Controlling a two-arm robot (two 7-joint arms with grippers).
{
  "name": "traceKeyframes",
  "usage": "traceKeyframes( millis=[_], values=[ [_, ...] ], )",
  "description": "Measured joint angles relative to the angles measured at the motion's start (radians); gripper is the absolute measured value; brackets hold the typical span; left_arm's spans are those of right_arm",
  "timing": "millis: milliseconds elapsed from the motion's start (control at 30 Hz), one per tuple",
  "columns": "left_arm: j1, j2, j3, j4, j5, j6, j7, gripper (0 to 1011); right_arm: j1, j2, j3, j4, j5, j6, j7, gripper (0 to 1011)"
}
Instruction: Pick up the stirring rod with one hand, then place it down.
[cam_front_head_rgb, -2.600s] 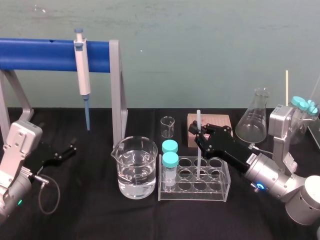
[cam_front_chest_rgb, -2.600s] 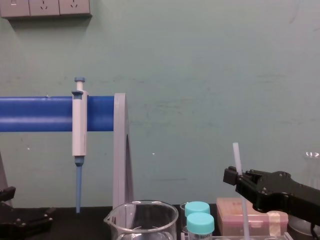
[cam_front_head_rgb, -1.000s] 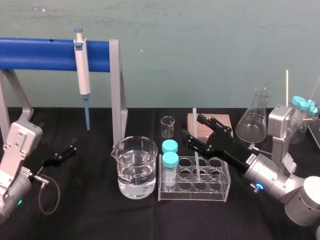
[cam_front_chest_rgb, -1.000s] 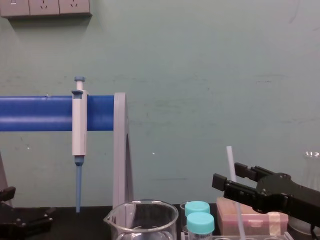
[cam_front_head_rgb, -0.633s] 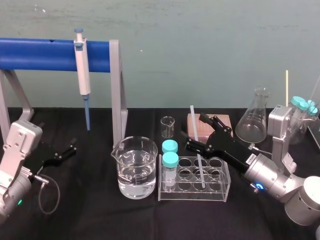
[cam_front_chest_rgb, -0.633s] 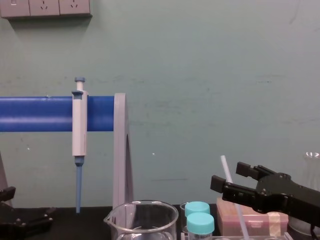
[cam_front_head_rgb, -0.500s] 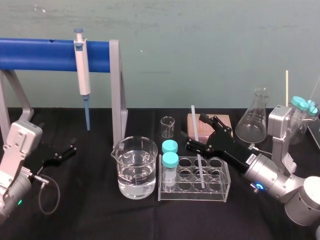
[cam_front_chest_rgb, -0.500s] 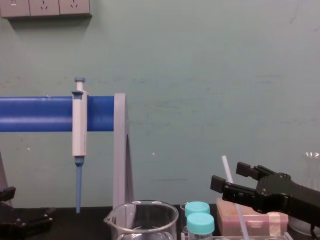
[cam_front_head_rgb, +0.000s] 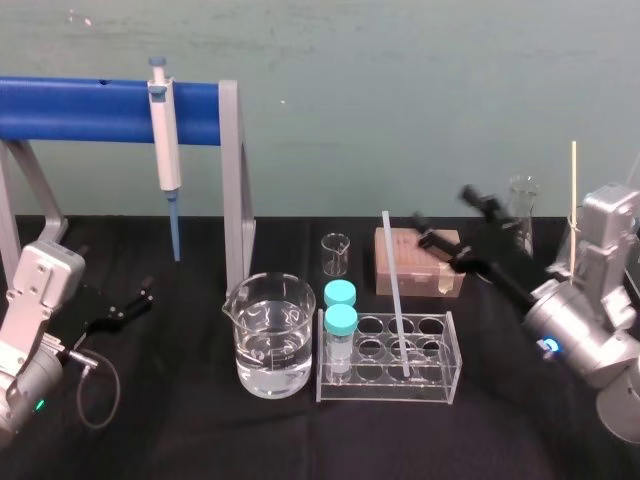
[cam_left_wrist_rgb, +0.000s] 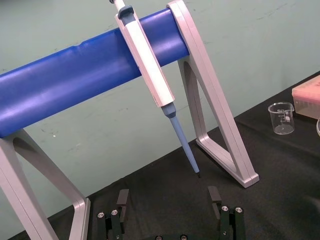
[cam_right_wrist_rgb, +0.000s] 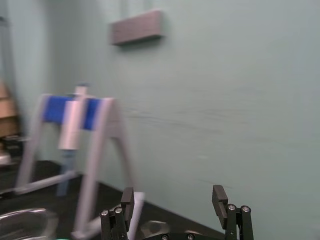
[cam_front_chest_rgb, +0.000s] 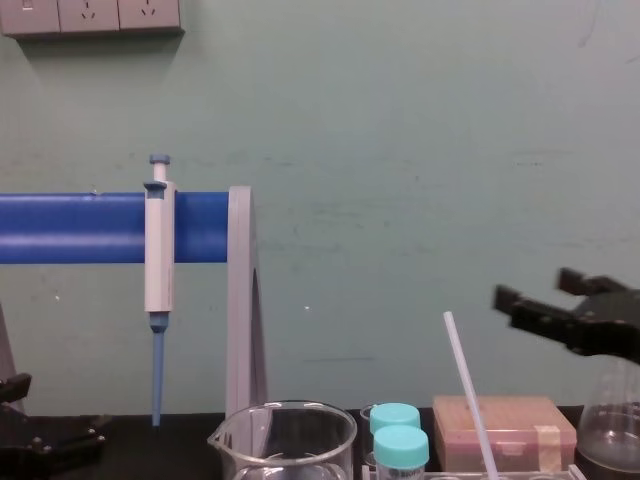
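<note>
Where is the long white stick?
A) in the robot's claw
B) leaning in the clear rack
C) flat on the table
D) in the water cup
B: the stirring rod leans in the clear rack, apart from the open right gripper; the left gripper sits parked at the left.

Even, soft room light, with small glints on the beaker (cam_front_head_rgb: 268, 335).

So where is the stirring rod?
In the head view the rod leans in the rack, right of centre, beside the teal-capped vials; the open right gripper is off to its right, not touching.
</note>
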Motion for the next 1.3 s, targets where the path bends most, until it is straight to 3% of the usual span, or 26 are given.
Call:
traceKeyframes(
  millis=[100, 333, 567, 1300],
  values=[
    [0.000, 0.000, 0.000, 0.000, 0.000, 0.000, 0.000, 1000, -0.039, 0.003, 0.040, -0.039, -0.045, 0.031, -0.115, 1003],
    [0.000, 0.000, 0.000, 0.000, 0.000, 0.000, 0.000, 1000, -0.096, 0.005, 0.075, -0.054, -0.088, 0.115, -0.218, 1003],
    [0.000, 0.000, 0.000, 0.000, 0.000, 0.000, 0.000, 1000, -0.113, -0.002, 0.081, -0.025, -0.109, 0.161, -0.232, 1003],
    [0.000, 0.000, 0.000, 0.000, 0.000, 0.000, 0.000, 1000, -0.112, -0.001, 0.081, -0.030, -0.105, 0.156, -0.232, 1003]
  ],
)
